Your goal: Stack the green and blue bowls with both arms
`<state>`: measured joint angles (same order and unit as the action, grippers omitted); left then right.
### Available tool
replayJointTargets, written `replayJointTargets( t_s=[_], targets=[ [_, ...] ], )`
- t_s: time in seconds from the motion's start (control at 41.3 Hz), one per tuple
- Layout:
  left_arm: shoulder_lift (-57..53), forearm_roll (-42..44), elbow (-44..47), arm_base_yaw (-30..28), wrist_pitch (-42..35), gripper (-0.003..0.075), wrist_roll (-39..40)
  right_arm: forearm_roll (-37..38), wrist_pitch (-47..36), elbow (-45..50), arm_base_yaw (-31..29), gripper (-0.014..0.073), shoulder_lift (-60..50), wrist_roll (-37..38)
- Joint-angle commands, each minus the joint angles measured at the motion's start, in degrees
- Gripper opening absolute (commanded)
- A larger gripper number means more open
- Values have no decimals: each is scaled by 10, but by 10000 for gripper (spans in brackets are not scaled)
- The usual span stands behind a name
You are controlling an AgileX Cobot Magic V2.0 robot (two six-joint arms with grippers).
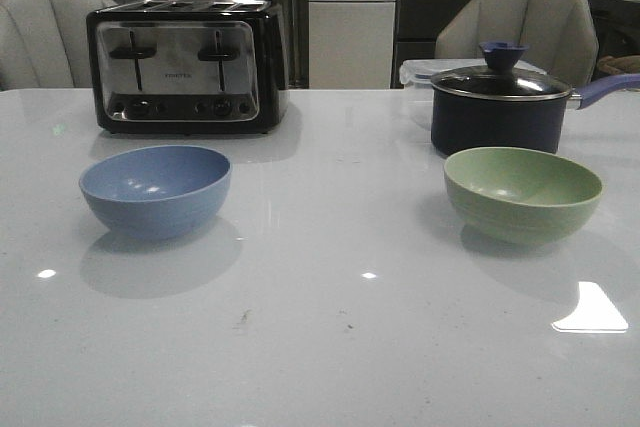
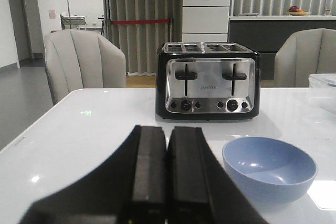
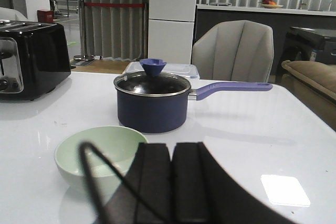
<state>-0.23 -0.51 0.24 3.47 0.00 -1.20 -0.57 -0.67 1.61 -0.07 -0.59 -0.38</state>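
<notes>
Blue bowl ungrasped beside left claw | green bowl beside right claw | both claws pressed together | rim collision risked unless spread.

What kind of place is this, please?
Probably a kitchen or dining showroom: a chrome and black four-slot toaster and a dark lidded saucepan stand on a glossy white table, with padded grey chairs behind.

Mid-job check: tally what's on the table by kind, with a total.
Bowls: 2, the blue bowl and the green bowl
Toaster: 1
Lidded saucepan: 1
Clear plastic container behind the saucepan: 1
Total: 5
</notes>
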Motion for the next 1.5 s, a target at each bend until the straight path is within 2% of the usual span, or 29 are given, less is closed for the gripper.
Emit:
replayJointTargets(
  t_s=[0.0,0.17,0.242,0.485,0.63,0.799,1.066,1.381,1.478],
  targets=[
    [-11,-2,3,1,-51,93,1,6,-53,-2,-3,24,-11,-1],
    [-11,-2,-8,2,-104,93,1,-8,-53,-25,-3,24,-11,-1],
    [-11,-2,-39,2,-98,93,1,-8,-31,-56,-3,24,-11,-1],
    [27,-2,-205,2,64,93,1,-8,86,-208,-3,24,18,-1],
    [87,-2,-305,2,141,93,1,-8,165,-301,-3,24,88,-1],
    [161,-2,-379,2,233,93,1,-8,263,-378,-3,24,178,-1],
    [243,-2,-385,2,327,93,1,-8,338,-385,-3,24,294,-1],
    [305,-2,-381,2,351,93,1,-8,364,-383,-3,24,412,-1],
    [313,-2,-373,2,351,94,1,-10,365,-383,-3,60,441,-1]
  ],
)
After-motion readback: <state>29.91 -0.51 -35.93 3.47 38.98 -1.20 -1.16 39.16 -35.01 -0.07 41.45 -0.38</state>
